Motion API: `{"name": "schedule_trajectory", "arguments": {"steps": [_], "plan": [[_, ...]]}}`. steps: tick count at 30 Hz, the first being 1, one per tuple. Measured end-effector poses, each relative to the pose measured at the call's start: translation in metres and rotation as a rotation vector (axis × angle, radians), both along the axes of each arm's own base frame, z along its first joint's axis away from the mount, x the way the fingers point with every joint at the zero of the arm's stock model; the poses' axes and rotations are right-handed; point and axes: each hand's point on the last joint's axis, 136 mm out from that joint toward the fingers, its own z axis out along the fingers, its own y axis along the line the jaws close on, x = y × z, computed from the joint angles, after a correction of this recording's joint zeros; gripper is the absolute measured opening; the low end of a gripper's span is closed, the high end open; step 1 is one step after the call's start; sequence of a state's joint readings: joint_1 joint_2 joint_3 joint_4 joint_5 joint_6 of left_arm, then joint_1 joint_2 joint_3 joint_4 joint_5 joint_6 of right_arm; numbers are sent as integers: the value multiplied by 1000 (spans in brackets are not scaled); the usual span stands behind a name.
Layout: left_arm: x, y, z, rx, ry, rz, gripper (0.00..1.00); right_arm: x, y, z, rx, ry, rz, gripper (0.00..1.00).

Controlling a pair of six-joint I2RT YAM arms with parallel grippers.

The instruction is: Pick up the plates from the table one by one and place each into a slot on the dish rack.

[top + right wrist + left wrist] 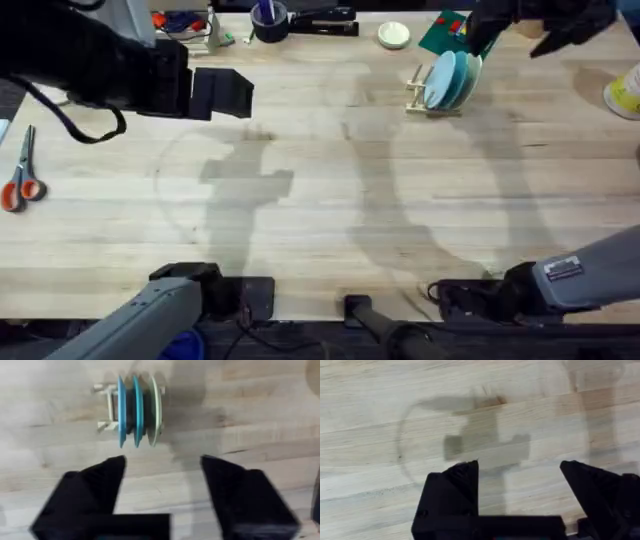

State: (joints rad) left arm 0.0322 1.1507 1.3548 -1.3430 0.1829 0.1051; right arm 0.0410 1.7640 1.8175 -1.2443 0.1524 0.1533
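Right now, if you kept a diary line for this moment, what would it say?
plates: three upright in dish rack | left gripper: open, empty, over bare table | right gripper: open, empty, above rack

3 plates point(136, 410), blue, teal and pale cream, upright in the wooden dish rack point(416, 92), far table point(320, 200) edge.

Plates point(135, 410) in the light-wood dish rack point(103, 407): two blue, one pale green. Table point(320, 190): pale planked grain. Scissors point(20, 185): orange-handled.

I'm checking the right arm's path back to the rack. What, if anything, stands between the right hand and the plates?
Nothing visible: bare table lies between the open right hand and the plates standing in the dish rack.
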Motion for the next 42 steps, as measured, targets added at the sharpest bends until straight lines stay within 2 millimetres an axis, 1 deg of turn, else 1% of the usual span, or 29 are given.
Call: {"name": "schedule_trajectory", "arguments": {"steps": [1, 3, 6, 9, 12, 17, 23, 26, 34, 42], "plan": [[0, 0, 0, 0, 0, 0, 995, -3, 0, 0, -2, 9, 4, 969], [0, 0, 0, 0, 0, 0, 994, -7, 1, 1, -3, 20, 10, 989], [0, 0, 0, 0, 0, 0, 995, -11, 4, 4, -8, 24, 34, 992], [0, 0, 0, 0, 0, 0, 995, -16, 12, 11, -13, 15, 76, 991], [0, 0, 0, 0, 0, 0, 995, -25, 19, 21, -18, 4, 115, 992], [0, 0, 0, 0, 0, 0, 995, -44, 25, 38, -3, -10, 165, 992], [0, 0, 0, 0, 0, 0, 995, -58, 32, 59, 36, -69, 201, 992], [0, 0, 0, 0, 0, 0, 995, -71, 32, 71, 42, -91, 208, 992], [0, 0, 0, 0, 0, 0, 995, -112, 29, 101, 50, -156, 216, 992], [0, 0, 0, 0, 0, 0, 995, -143, 26, 125, 51, -247, 218, 992]]}}
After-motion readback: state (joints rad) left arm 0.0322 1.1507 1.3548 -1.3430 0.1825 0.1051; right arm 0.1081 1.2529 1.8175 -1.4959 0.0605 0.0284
